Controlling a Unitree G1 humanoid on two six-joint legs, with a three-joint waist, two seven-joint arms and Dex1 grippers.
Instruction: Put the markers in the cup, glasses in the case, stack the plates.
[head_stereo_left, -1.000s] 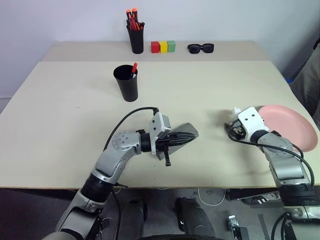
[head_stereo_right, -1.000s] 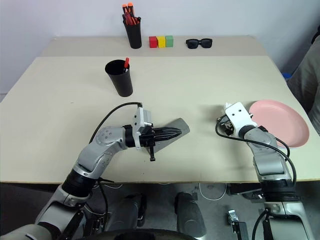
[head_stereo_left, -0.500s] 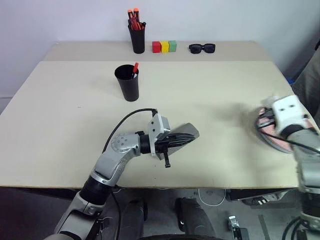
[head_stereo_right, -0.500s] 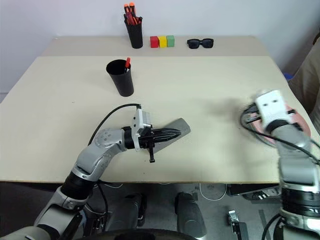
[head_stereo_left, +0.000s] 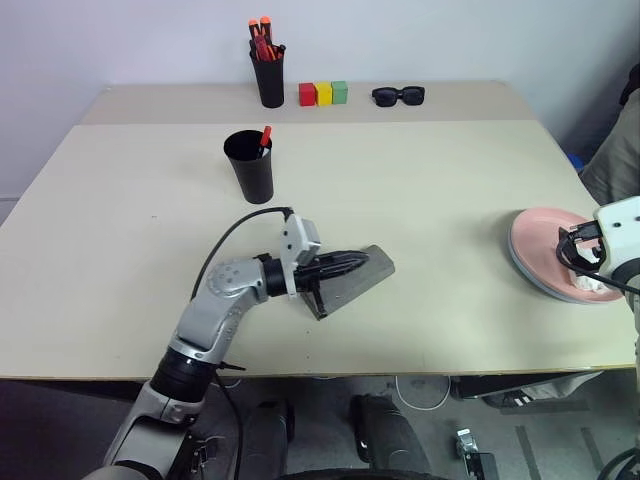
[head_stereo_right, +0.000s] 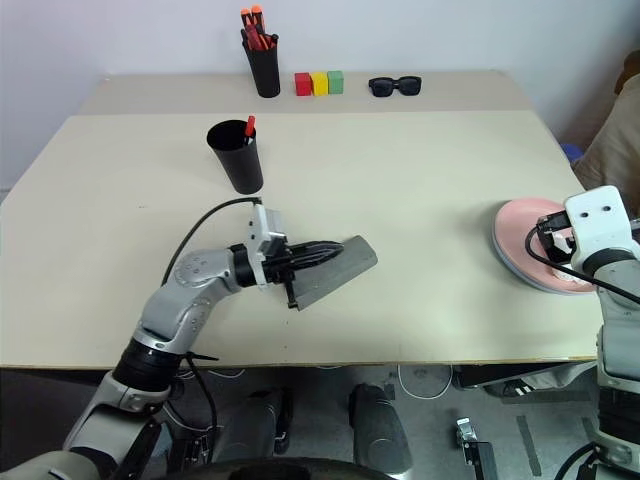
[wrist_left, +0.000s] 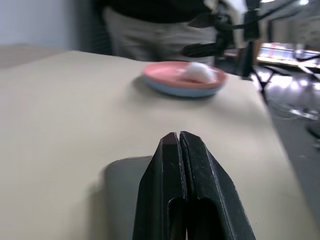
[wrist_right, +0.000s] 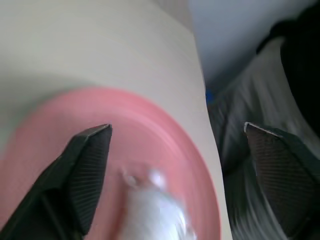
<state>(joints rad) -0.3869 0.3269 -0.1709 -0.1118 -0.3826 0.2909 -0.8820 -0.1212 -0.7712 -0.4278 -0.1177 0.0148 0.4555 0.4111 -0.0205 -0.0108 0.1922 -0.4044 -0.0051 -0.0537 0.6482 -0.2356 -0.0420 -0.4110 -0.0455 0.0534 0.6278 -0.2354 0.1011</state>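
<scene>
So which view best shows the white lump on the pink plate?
The left wrist view: the white lump sits clear on the pink plate. The right wrist view blurs it; in both eye views the right claw partly covers it.

pink plate (head_stereo_left: 535, 235) over blue, grey case (head_stereo_left: 352, 284), black cup (head_stereo_left: 249, 167).

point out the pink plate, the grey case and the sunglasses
pink plate (head_stereo_left: 535, 240), left eye view, on its bare inner surface near the left rim
grey case (head_stereo_right: 340, 268), right eye view, on its flat grey top
sunglasses (head_stereo_left: 398, 96), left eye view, on the bridge
</scene>
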